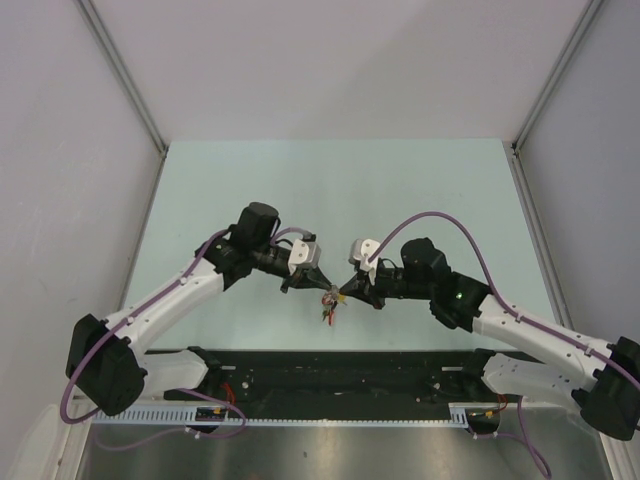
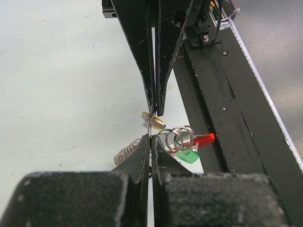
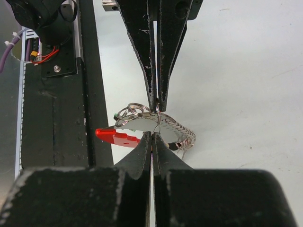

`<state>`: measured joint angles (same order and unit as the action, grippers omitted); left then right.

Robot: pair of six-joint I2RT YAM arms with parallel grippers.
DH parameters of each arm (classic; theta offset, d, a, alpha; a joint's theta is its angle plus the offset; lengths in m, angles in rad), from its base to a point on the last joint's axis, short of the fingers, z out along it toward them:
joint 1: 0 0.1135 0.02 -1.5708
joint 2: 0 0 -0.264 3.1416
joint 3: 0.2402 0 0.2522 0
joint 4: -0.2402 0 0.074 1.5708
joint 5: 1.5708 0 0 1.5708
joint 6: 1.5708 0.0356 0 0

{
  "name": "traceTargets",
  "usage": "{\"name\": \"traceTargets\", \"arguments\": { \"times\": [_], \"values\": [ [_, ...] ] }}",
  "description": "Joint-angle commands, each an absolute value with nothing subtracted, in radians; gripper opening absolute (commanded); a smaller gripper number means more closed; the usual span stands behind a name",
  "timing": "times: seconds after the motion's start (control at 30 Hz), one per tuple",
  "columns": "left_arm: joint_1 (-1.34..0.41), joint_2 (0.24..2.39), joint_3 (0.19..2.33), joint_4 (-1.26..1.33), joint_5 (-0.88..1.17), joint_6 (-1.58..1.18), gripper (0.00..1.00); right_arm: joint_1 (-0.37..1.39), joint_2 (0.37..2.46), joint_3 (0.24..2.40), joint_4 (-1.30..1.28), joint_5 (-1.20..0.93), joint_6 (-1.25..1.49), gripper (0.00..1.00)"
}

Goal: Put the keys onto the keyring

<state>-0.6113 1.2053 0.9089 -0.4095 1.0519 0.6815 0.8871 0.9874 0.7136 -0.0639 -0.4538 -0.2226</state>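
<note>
We have both arms meeting tip to tip over the near part of the worktop (image 2: 57, 94), just beside the black rail (image 2: 222, 118). The left fingers (image 2: 140, 158) are closed, and so are the right fingers (image 3: 140, 153). Each pair appears to pinch the same thin wire of the keyring (image 2: 176, 137) from opposite sides.

The bundle sits between the two sets of tips. The red key (image 2: 202, 139) and the green key (image 2: 189, 156) hang off the silver loops toward the rail. The yellow key (image 2: 154, 121) lies right against the right tips. We cannot tell whether the yellow key is threaded onto the wire or only resting there. The bundle seems to hang clear of the worktop, though we cannot be sure.

The main risk, as we judge it, is the grip itself. The wire is thin and smooth, and both pairs hold it by their very tips. A small twist or pull from either arm could let it slide out. If one side releases before the yellow key is fully on, that key could drop and skid toward the rail, where it would be awkward to pick up. Pulling the arms apart could also bend the loop or spring it shut.
</note>
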Motion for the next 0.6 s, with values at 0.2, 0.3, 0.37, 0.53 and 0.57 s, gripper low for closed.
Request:
{"name": "traceTargets", "arguments": {
  "times": [0.2,0.3,0.37,0.53,0.57],
  "values": [
    [-0.647,1.212,0.939,-0.489,1.164,0.729,0.0,0.894,1.0,0.746,0.043,-0.505,-0.235,0.0],
    [-0.652,1.218,0.943,-0.503,1.161,0.739,0.0,0.891,1.002,0.749,0.041,-0.523,-0.232,0.0],
    [-0.655,1.219,0.946,-0.508,1.155,0.744,0.0,0.887,1.003,0.75,0.041,-0.535,-0.229,0.0],
    [-0.664,1.213,0.943,-0.508,1.14,0.747,0.01,0.864,1.005,0.75,0.051,-0.56,-0.204,0.0],
    [-0.664,1.21,0.943,-0.508,1.138,0.746,0.0,0.856,1.005,0.752,0.052,-0.571,-0.195,0.0]
  ]
}}
